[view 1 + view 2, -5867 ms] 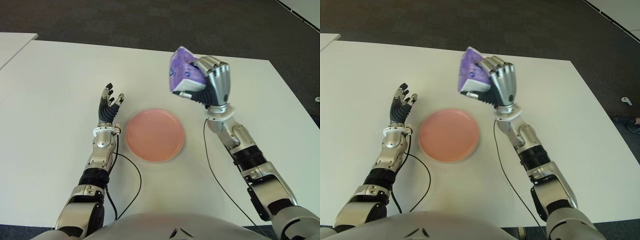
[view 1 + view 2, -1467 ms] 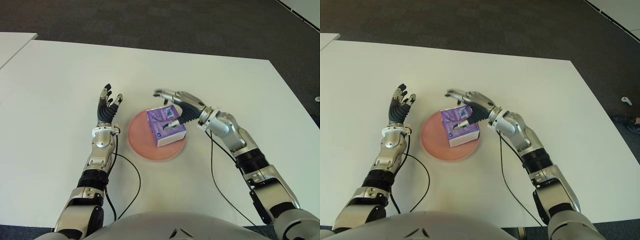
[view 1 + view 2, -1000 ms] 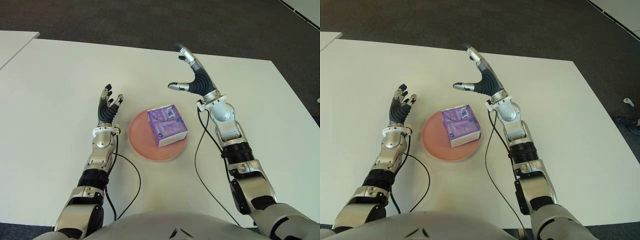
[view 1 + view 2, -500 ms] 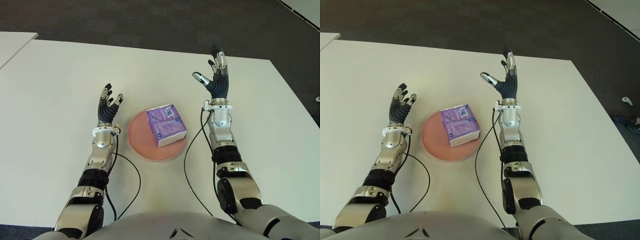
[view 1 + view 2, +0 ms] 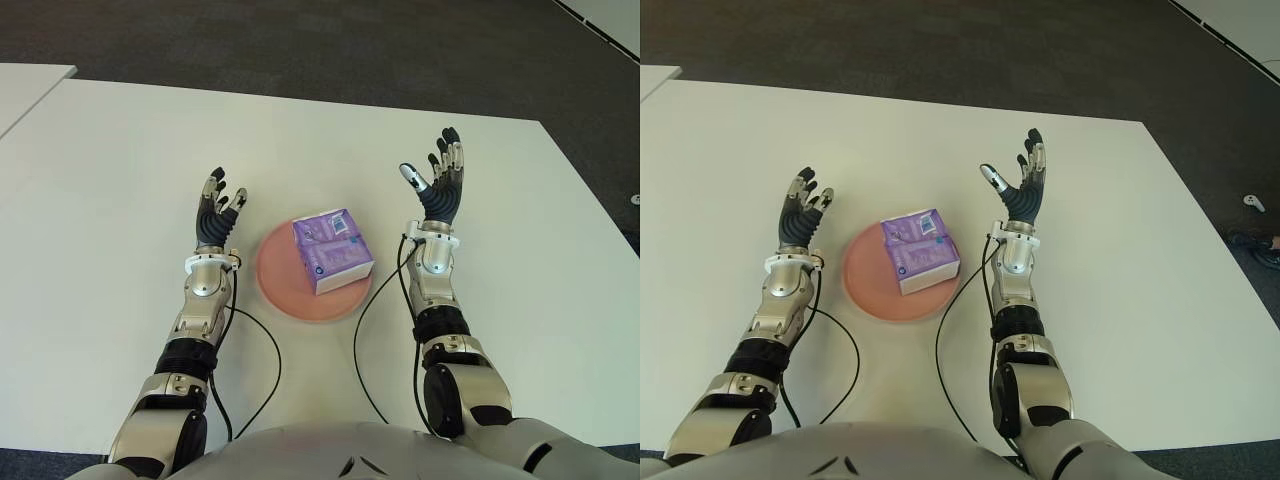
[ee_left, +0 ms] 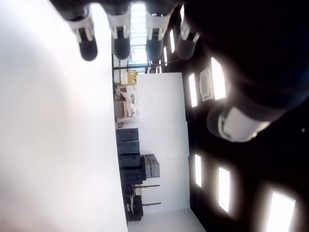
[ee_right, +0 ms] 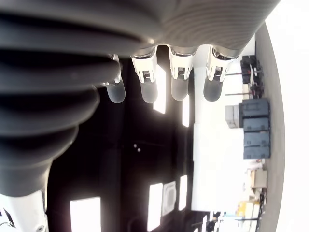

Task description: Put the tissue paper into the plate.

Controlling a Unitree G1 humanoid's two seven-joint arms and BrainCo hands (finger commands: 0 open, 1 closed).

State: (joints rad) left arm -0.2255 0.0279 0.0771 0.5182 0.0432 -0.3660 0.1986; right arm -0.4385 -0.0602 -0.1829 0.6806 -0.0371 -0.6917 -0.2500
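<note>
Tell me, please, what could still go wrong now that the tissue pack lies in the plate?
1. The tissue pack sits toward the pink plate's right side, near the rim; a bump might tip it out.
2. The open right hand shows close beside the plate, so a careless move could knock it.
3. The left hand, open, flanks the other side.

Left hand (image 5: pixel 215 212) raised over the tabletop's left half, fingers extended, empty. Right hand (image 5: pixel 438 186) raised over its right half, palm up, fingers spread, empty.
</note>
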